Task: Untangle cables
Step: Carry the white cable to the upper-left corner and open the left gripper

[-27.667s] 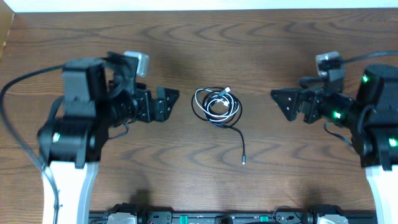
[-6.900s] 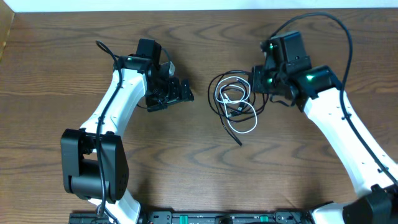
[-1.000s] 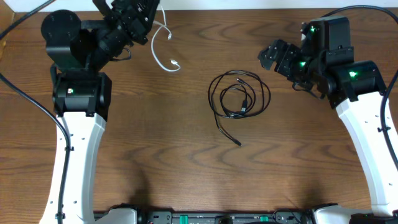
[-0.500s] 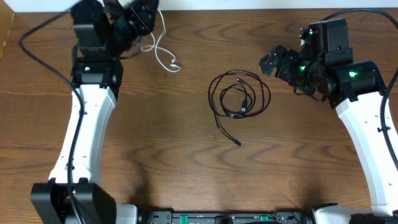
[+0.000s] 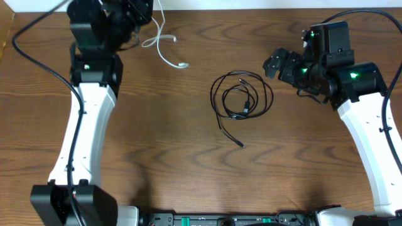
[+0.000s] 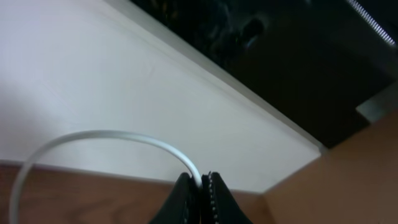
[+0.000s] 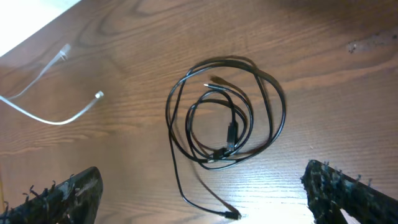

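Observation:
Two black cables lie coiled together at the table's middle, one tail running toward the front. In the right wrist view the black cables lie just beyond my right gripper, which is open and empty, its fingertips wide apart. The white cable hangs at the far left from my left gripper, its free plug end resting on the wood, well apart from the black coil. The left wrist view shows the left gripper shut on the white cable, which arcs away to the left. My right gripper hovers right of the coil.
The table's far edge meets a white wall close behind the left gripper. Thick black wires trail from the left arm, and another loops over the right arm. A rail runs along the front edge.
The left gripper, still holding the white cable, has swung near the far left edge; the cable's free end shifted left and toward the back. The right arm moved a short way and came lower.

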Controlling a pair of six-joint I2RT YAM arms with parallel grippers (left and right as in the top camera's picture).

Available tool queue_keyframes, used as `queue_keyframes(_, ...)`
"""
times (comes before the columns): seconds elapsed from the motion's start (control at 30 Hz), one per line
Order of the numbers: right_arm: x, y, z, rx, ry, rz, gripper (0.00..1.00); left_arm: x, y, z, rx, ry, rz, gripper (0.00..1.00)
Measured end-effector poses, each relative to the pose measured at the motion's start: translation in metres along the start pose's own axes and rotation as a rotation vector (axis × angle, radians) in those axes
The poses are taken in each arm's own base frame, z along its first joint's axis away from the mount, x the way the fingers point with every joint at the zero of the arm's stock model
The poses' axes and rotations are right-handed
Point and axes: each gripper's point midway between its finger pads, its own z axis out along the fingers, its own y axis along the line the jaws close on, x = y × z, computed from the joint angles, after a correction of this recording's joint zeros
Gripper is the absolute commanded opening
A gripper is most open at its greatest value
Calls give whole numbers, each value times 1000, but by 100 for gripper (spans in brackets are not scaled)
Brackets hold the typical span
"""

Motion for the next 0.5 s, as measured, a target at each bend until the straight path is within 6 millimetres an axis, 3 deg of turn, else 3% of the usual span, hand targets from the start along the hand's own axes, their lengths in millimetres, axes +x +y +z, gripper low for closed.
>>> queue_keyframes(0.13,1,-1,0,3,3,1,98,-44,-9,17,-17,-35,12,8)
queue_keyframes(0.23,2,-2,0,8,9,2,97,-68,3,31,-69,-28,5,7)
queue_keyframes(0.33,5,-4,1,14,18,3,97,-87,39,43,-155,-39,-4,8)
queue_keyframes(0.5,9,-6,0,24,34,4,95,-108,141,45,-349,-115,-26,8)
